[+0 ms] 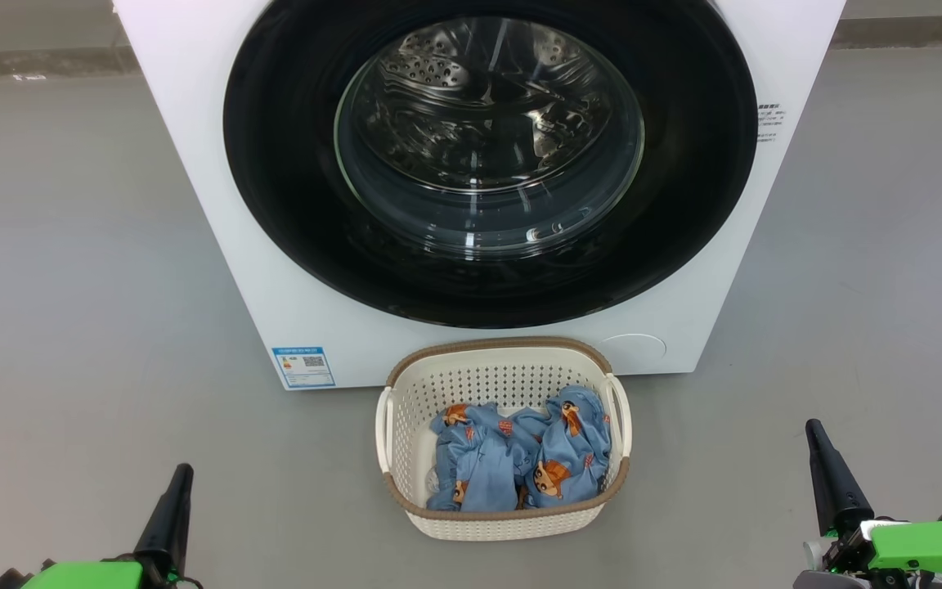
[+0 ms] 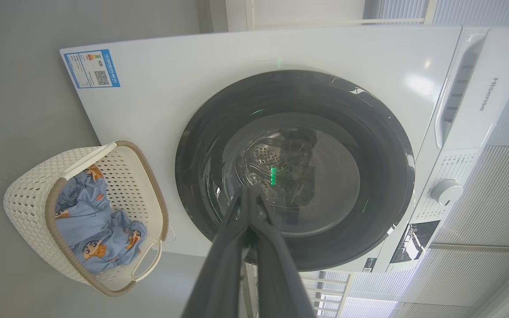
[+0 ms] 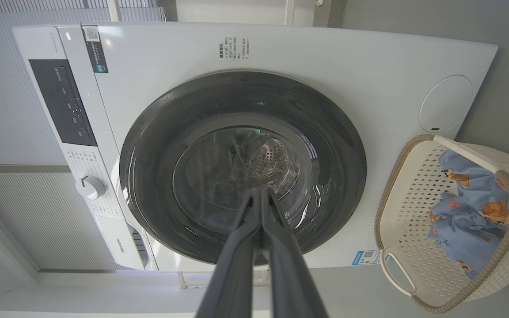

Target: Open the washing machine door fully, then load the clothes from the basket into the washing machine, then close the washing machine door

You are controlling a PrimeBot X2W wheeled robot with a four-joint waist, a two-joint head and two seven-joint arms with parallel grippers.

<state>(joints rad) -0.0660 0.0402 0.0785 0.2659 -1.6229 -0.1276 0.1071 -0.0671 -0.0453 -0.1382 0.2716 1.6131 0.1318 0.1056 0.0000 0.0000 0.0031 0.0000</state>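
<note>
Step in hand: the first, opening the door. The large, round, glossy black washing machine door (image 1: 490,155), with a clear bulging glass centre, lies flush against the front of the big white box-shaped washing machine (image 1: 193,147) and reads as shut. No loading has begun.

The left tool (image 1: 183,474) has its two long dark fingers pressed together on nothing. It sits low at the left, well apart from the door. The right tool (image 1: 814,429) is likewise pressed together and empty, low at the right, well apart from the machine.

Next move, judged: one tool must reach the door's edge, catch it and draw it outward to full swing. No handle or recess can be made out, so the edge to take and the hinge side cannot be told.

Containers:
- The cream-white perforated plastic basket (image 1: 504,342), with a brown woven-look rim, stands on the grey floor (image 1: 70,327) just before the machine's foot, below the door. It holds the clothes (image 1: 520,458), light-blue fabric printed with orange-brown cartoon figures, crumpled in a heap below the rim.
- The perforated steel drum (image 1: 438,74), seen through the glass, appears to hold no garments.
</note>
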